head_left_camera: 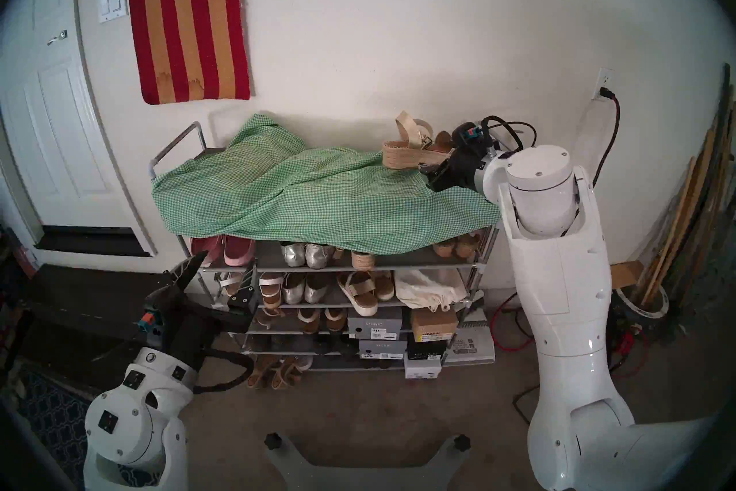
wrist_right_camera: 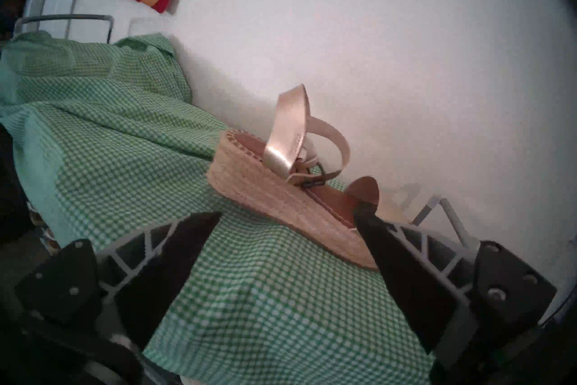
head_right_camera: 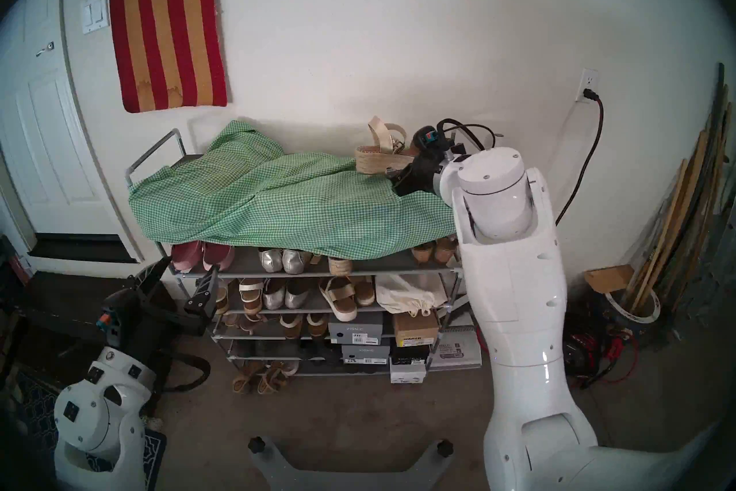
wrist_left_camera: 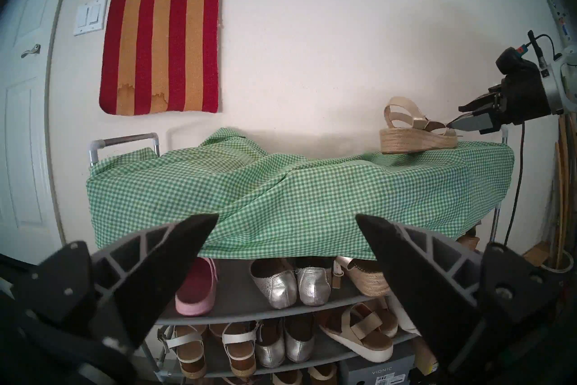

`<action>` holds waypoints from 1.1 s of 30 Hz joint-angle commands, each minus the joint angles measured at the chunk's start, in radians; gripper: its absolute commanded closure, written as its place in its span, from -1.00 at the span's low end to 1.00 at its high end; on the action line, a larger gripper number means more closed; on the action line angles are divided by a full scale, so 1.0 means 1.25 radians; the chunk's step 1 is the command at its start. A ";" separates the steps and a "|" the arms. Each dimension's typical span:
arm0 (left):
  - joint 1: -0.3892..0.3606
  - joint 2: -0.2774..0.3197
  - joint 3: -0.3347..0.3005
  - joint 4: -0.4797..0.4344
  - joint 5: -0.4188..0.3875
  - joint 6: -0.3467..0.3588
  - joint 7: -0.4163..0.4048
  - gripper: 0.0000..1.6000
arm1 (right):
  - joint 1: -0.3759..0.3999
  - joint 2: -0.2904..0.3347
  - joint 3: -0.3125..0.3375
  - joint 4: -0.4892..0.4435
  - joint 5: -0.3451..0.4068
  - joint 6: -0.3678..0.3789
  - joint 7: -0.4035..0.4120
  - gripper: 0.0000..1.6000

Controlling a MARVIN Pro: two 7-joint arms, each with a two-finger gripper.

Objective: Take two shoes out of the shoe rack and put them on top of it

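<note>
One jute-soled platform sandal [head_left_camera: 414, 153] [head_right_camera: 382, 159] [wrist_left_camera: 416, 139] [wrist_right_camera: 281, 187] stands on the green checked cloth [head_left_camera: 298, 199] that covers the top of the shoe rack [head_left_camera: 175, 143] [wrist_left_camera: 125, 140], at its right end. My right gripper [wrist_left_camera: 456, 117] [wrist_right_camera: 287, 212] is open at the sandal's toe end, with one fingertip [wrist_right_camera: 368, 218] on or just at the sole and nothing clamped. The matching sandal [head_left_camera: 363, 259] [head_right_camera: 340, 265] [wrist_left_camera: 368, 279] sits on the first shelf, half hidden under the cloth's hem. My left gripper [head_left_camera: 217, 279] [head_right_camera: 179, 281] [wrist_left_camera: 287, 218] hangs open and empty in front of the rack's left side.
Pink slippers [wrist_left_camera: 196, 290], silver flats [wrist_left_camera: 290, 284] and white-soled sandals [wrist_left_camera: 359, 337] fill the shelves. Shoe boxes [head_left_camera: 374, 327] and a cloth bag [head_left_camera: 426, 289] sit lower right. A cable runs from the wall outlet [head_left_camera: 605, 87]. Wooden slats [head_left_camera: 685, 223] lean far right, and a door [head_left_camera: 47, 119] is at left.
</note>
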 commanded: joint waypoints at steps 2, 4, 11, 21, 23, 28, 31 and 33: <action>-0.001 0.000 0.001 0.000 0.000 0.000 0.000 -1.00 | -0.104 0.011 0.014 -0.110 0.038 0.006 0.040 -1.00; -0.001 0.000 0.001 0.000 0.000 0.000 0.000 -1.00 | -0.124 0.018 0.022 -0.137 0.043 0.011 0.048 -1.00; -0.001 0.000 0.001 0.000 0.000 0.000 0.000 -1.00 | -0.188 0.029 0.055 -0.193 0.059 0.030 0.071 -1.00; 0.000 0.000 0.000 0.000 0.000 0.000 -0.001 -1.00 | -0.279 0.027 0.063 -0.241 0.086 0.034 0.110 -1.00; 0.000 -0.001 0.000 0.000 0.000 0.000 -0.001 -1.00 | -0.304 0.027 0.069 -0.256 0.091 0.031 0.115 -1.00; -0.001 -0.001 0.000 0.000 0.000 0.000 -0.001 -1.00 | -0.354 0.025 0.083 -0.286 0.101 0.023 0.121 -1.00; -0.001 -0.001 0.000 0.000 0.000 0.000 -0.001 -1.00 | -0.376 0.020 0.093 -0.300 0.106 0.014 0.124 -1.00; -0.001 -0.001 0.000 0.000 0.000 0.000 -0.001 -1.00 | -0.400 0.016 0.102 -0.313 0.110 0.005 0.124 -1.00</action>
